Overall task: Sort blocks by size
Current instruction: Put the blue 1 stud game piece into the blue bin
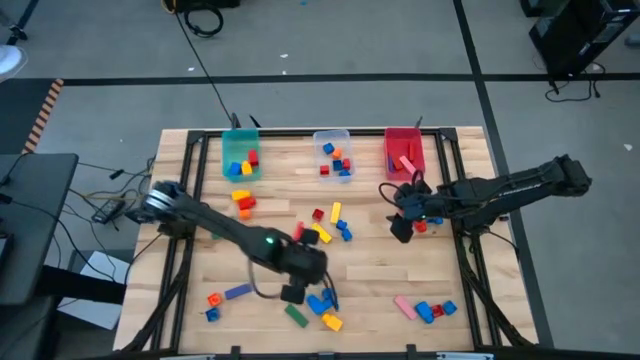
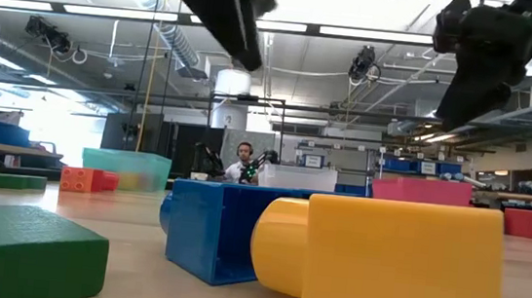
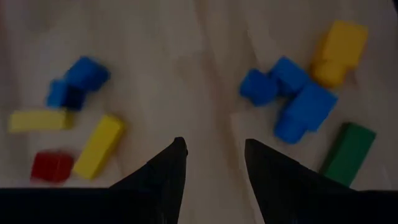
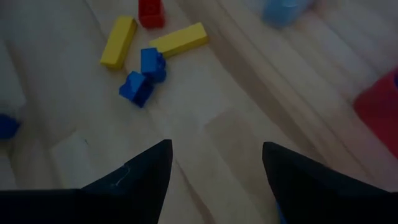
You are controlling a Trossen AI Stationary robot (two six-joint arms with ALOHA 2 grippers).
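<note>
Blocks lie loose on the wooden table (image 1: 380,270). My left gripper (image 3: 214,146) hangs open over bare wood between two groups. One group holds blue blocks (image 3: 298,99), a yellow block (image 3: 339,50) and a green block (image 3: 348,152). The other has two yellow bars (image 3: 99,146), a red cube (image 3: 51,166) and two blue blocks (image 3: 78,81). In the high view my left gripper (image 1: 293,292) is near the table's middle front. My right gripper (image 1: 402,230) hangs open to the right of the middle group (image 1: 330,225), above bare wood (image 4: 214,146).
A teal bin (image 1: 240,155), a clear bin (image 1: 332,153) and a red bin (image 1: 404,150) stand along the far edge, each with blocks inside. More blocks lie at the near left (image 1: 225,298), the near right (image 1: 425,310) and left of centre (image 1: 243,200).
</note>
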